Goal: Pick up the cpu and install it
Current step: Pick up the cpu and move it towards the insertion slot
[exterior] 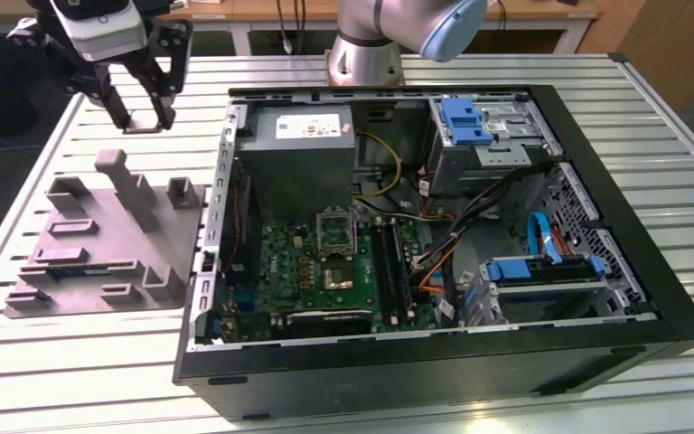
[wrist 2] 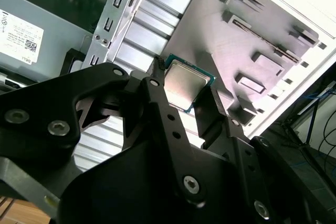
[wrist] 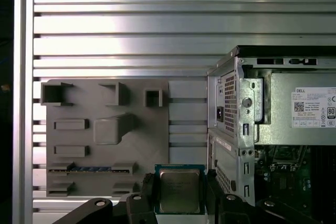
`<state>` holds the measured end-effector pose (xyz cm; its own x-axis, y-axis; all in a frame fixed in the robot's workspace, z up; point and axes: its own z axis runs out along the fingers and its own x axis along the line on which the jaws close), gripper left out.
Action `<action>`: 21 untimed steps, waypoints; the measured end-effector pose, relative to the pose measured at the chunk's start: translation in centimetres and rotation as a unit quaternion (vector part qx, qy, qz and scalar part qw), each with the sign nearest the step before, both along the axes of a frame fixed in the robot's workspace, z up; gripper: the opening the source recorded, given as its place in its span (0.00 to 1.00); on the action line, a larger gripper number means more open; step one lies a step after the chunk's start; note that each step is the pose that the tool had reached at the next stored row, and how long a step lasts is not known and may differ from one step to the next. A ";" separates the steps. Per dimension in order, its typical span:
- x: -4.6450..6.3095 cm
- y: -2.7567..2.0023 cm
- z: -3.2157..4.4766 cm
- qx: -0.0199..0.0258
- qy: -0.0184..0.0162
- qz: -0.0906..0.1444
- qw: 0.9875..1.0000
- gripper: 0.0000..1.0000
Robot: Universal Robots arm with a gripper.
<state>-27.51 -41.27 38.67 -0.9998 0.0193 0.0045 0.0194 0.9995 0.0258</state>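
The cpu point(wrist 2: 187, 81) is a thin square chip with a pale metal top and a green rim, and it sits clamped between my two black fingers. The first wrist view shows the cpu point(wrist: 178, 190) from above, with a finger on each side of it. My gripper point(exterior: 142, 117) hangs above the slatted table at the exterior view's upper left, beyond the grey moulded holder point(exterior: 94, 244) and outside the open computer case point(exterior: 636, 271). The metal-framed socket point(exterior: 335, 237) lies on the green circuit board point(exterior: 304, 276) inside the case, well to the exterior view's right of the gripper.
The grey holder point(wrist: 105, 129) with its upright posts lies below the gripper, next to the case's metal side wall point(wrist: 236, 124). Inside the case are a power supply point(exterior: 304, 136), blue drive brackets point(exterior: 462, 122) and loose cables point(exterior: 480, 226). The arm's base point(exterior: 365, 54) stands behind the case.
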 end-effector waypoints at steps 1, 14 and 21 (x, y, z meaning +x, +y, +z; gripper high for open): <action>0.0 0.00 0.00 0.000 0.000 0.000 1.000 0.47; 0.8 0.00 -0.01 0.000 0.000 0.000 1.000 0.47; 1.0 0.00 -0.02 0.000 0.000 0.000 1.000 0.47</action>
